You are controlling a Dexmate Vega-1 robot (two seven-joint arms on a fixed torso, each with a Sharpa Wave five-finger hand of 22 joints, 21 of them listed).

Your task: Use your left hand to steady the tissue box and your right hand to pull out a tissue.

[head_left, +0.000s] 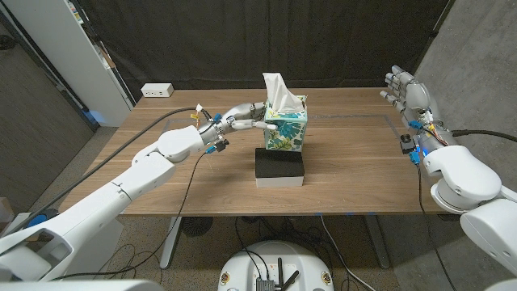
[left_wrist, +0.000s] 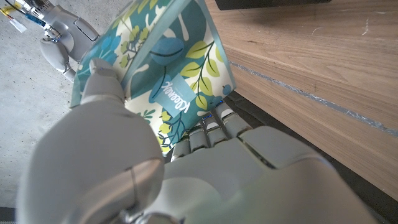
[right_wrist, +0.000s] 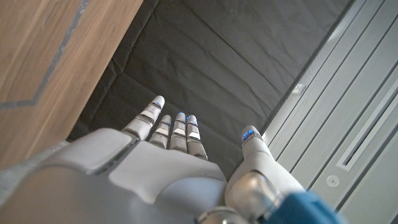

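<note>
The tissue box [head_left: 286, 132], teal with a leaf print, is held upright in the air above the middle of the wooden table [head_left: 355, 162]. A white tissue [head_left: 277, 90] sticks up from its top. My left hand [head_left: 241, 118] holds the box at its left side. In the left wrist view its thumb [left_wrist: 102, 84] lies on one printed face of the box [left_wrist: 168, 74] and its fingers [left_wrist: 208, 127] reach past the box's edge. My right hand [head_left: 404, 87] is raised at the table's far right, well away from the box. Its fingers [right_wrist: 171, 127] are straight, apart and holding nothing.
A black block [head_left: 280, 166] lies directly in front of the tissue box. A white power strip [head_left: 157, 90] sits at the table's back left corner. A white cabinet [head_left: 73, 56] stands to the left, and a dark curtain [head_left: 242, 32] hangs behind the table.
</note>
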